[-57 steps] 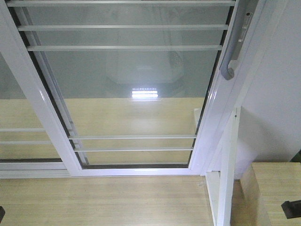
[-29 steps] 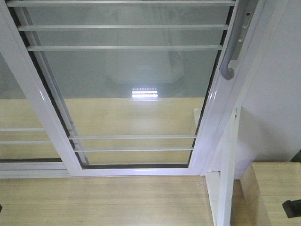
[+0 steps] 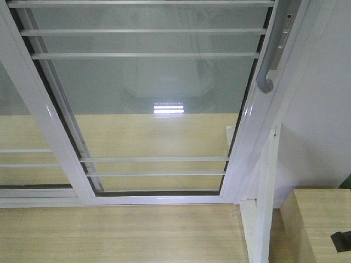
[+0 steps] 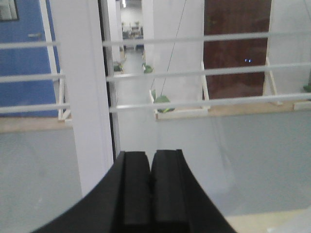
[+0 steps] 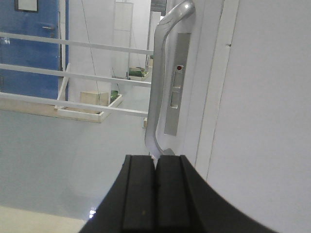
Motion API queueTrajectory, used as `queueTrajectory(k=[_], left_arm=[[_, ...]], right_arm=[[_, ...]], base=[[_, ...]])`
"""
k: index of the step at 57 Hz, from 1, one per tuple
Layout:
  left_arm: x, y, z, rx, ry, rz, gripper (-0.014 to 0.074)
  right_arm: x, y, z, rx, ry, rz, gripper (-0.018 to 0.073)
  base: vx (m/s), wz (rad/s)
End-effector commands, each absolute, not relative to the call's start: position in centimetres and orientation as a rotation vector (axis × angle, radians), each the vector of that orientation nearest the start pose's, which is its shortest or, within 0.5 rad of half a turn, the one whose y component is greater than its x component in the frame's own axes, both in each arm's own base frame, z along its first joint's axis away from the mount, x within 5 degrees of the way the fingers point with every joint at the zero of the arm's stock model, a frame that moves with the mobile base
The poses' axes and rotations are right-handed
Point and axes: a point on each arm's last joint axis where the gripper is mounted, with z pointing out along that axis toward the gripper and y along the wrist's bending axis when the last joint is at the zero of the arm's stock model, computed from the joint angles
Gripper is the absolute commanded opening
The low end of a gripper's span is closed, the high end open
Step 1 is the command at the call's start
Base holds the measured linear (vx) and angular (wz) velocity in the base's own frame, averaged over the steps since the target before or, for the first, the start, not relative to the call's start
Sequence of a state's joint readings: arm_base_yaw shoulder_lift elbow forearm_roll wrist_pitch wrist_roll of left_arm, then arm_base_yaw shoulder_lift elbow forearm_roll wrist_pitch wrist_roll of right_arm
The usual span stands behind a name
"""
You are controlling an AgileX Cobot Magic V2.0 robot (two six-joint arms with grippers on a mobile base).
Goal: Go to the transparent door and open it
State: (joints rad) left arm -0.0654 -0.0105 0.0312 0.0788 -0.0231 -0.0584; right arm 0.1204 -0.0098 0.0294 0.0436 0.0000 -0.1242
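The transparent door [image 3: 153, 98] fills the front view: clear glass in a glossy white frame with thin white horizontal bars. Its curved grey handle [image 3: 267, 66] sits on the right stile. In the right wrist view the handle [image 5: 160, 87] stands just ahead of my right gripper [image 5: 155, 160], whose black fingers are pressed together and empty. A dark bit of the right arm [image 3: 341, 241] shows at the front view's right edge. My left gripper [image 4: 150, 158] is shut and empty, facing the glass beside a white stile [image 4: 82, 97].
A second white-framed glass panel [image 3: 22, 142] without a handle overlaps at the left. A white wall [image 3: 323, 126] and white post [image 3: 266, 197] stand right of the door. A light wooden box [image 3: 321, 224] sits at bottom right. Wooden floor [image 3: 120, 235] lies before the door.
The view has barely shifted. The dark arm piece at the right edge has slid slightly further out of frame; the dark bit at the bottom left corner has left the view.
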Motion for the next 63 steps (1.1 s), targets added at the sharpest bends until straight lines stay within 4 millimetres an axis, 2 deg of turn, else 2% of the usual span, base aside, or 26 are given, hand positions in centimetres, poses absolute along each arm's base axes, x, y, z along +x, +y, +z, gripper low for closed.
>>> queueTrajectory(k=[1, 10, 18, 26, 37, 45, 50, 63], left_arm=[[5.3, -0.5, 22.0, 0.058, 1.301, -0.065, -0.0006], [5.1, -0.5, 24.1, 0.058, 1.277, -0.063, -0.0006], [6.5, -0.6, 26.6, 0.063, 1.324, -0.06, -0.0006], [9.7, -0.9, 29.5, 0.088, 1.322, -0.046, -0.0006], [16.3, -1.4, 33.1, 0.089, 1.325, -0.062, -0.0006], [20.7, -1.7, 33.8, 0.092, 1.368, -0.064, -0.0006], [22.5, -1.9, 33.9, 0.093, 1.37, -0.067, -0.0006], [24.1, -2.1, 32.6, 0.096, 1.416, -0.07, -0.0006]], right_arm=[[5.4, 0.6, 21.7, -0.133, 1.358, 0.023, -0.0008], [5.2, 0.6, 24.3, -0.131, 1.329, 0.023, -0.0008], [6.4, 0.7, 27.4, -0.14, 1.393, 0.024, -0.0008], [9.4, 1.1, 30.2, -0.146, 1.456, 0.021, -0.0008], [14.8, 1.6, 32.9, -0.14, 1.426, 0.01, -0.0008], [18.0, 1.9, 33.3, -0.131, 1.399, 0.007, -0.0008], [19.2, 2.0, 33.1, -0.124, 1.369, 0.004, -0.0008], [20.2, 2.1, 33.3, -0.068, 1.276, 0.056, -0.0008]], base=[[0.0, 0.0], [0.0, 0.0], [0.0, 0.0], [0.0, 0.0], [0.0, 0.0], [0.0, 0.0], [0.0, 0.0], [0.0, 0.0]])
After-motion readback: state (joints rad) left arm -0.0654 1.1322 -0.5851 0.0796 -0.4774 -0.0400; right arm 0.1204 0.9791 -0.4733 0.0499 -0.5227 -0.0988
